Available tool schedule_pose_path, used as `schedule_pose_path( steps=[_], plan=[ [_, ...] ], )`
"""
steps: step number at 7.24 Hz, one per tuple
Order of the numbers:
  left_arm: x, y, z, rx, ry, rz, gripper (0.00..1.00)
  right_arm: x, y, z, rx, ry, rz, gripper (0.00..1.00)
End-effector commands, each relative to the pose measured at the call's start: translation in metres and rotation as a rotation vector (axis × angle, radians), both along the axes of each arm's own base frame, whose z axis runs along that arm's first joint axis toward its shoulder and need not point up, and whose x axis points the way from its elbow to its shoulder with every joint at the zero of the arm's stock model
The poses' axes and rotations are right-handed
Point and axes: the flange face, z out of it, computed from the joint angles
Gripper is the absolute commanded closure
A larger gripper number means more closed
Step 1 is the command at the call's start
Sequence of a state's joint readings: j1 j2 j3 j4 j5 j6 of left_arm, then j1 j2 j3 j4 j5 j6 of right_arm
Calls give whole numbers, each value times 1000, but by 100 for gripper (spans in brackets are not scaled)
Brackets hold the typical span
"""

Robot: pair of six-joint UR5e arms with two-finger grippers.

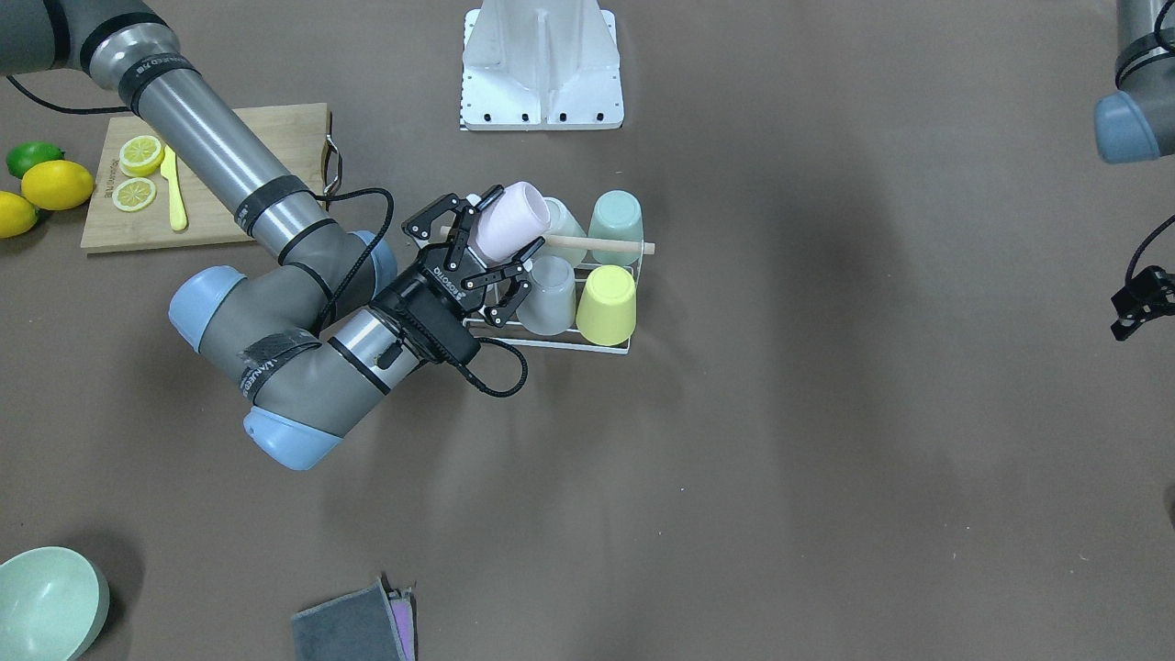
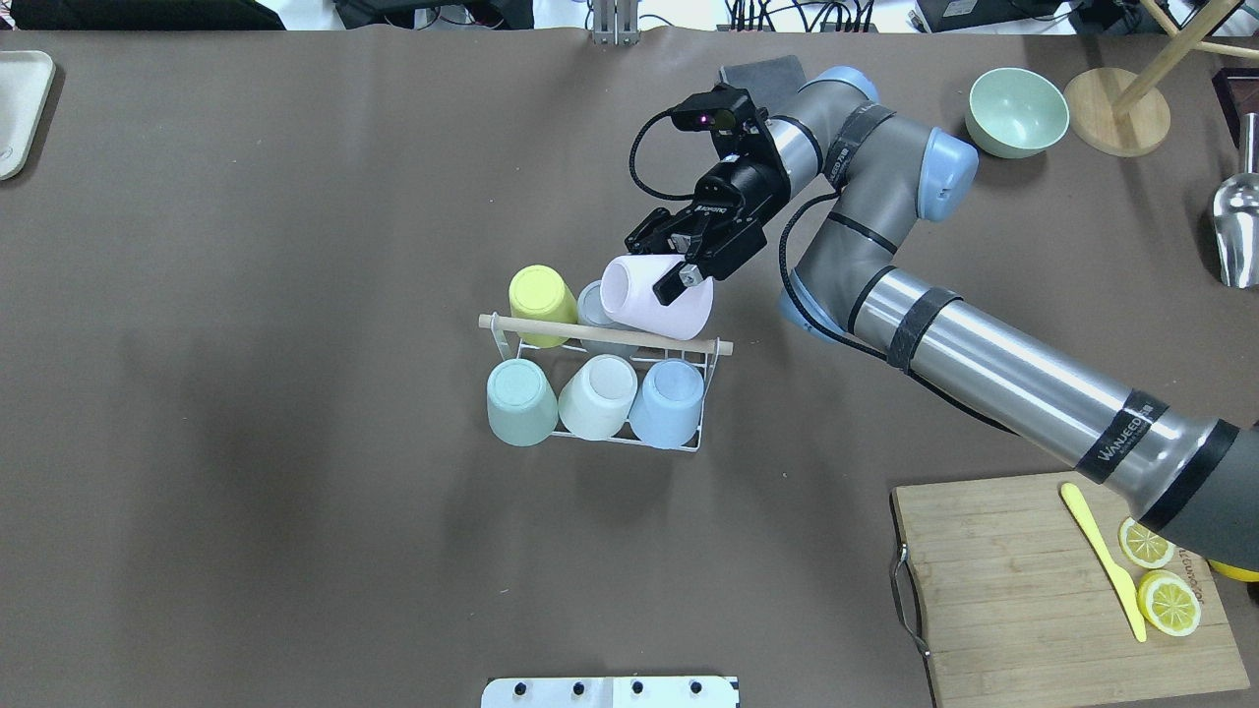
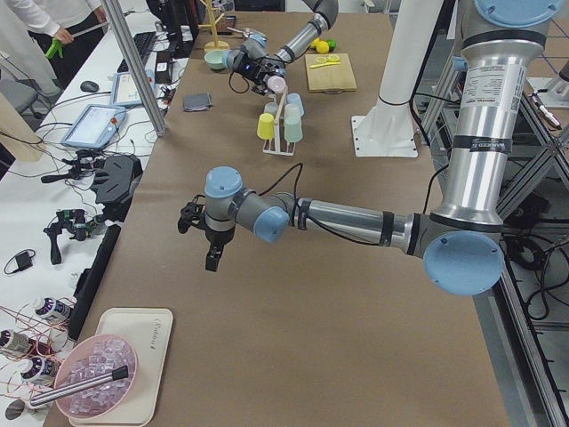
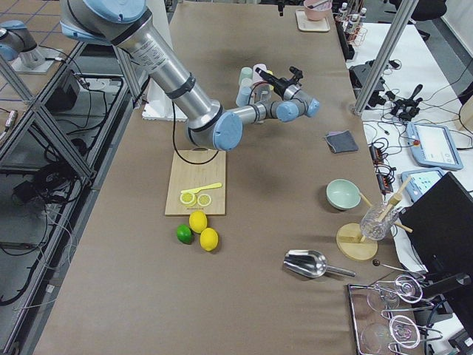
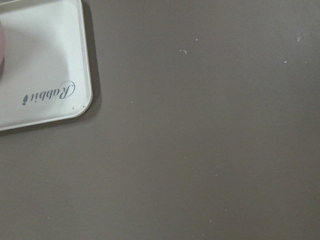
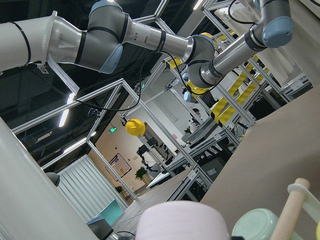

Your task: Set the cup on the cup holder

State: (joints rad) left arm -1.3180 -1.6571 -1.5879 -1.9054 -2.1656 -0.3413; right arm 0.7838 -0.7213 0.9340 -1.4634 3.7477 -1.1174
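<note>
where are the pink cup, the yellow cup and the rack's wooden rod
pink cup (image 2: 649, 305), overhead view, on its side wall.
yellow cup (image 2: 539, 295), overhead view, on its upturned base.
wooden rod (image 2: 590, 331), overhead view, near the middle of its length.
</note>
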Motion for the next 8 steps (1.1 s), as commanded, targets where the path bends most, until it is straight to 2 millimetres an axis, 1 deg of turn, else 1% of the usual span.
schedule_pose_path(
  steps=[1,2,3,4,6,7,8],
  plan=[
    [-17,7,24,-47,-29,27,2,-3,-1,4,-5,6,2,70],
    [-23,21,43,-82,-3,45,2,-5,-1,3,-5,6,1,69],
    [-43,34,60,-81,-10,54,2,-7,-4,5,-10,11,1,69],
    [-52,49,75,-97,-7,65,2,-9,-6,5,-13,13,2,69],
    [-58,66,96,-137,-13,61,2,-10,-5,9,-18,19,0,66],
    [-59,71,106,-158,-16,58,2,-9,-6,9,-18,19,1,65],
    [-58,70,105,-163,-11,53,2,-10,-5,9,-18,19,0,64]
  ],
)
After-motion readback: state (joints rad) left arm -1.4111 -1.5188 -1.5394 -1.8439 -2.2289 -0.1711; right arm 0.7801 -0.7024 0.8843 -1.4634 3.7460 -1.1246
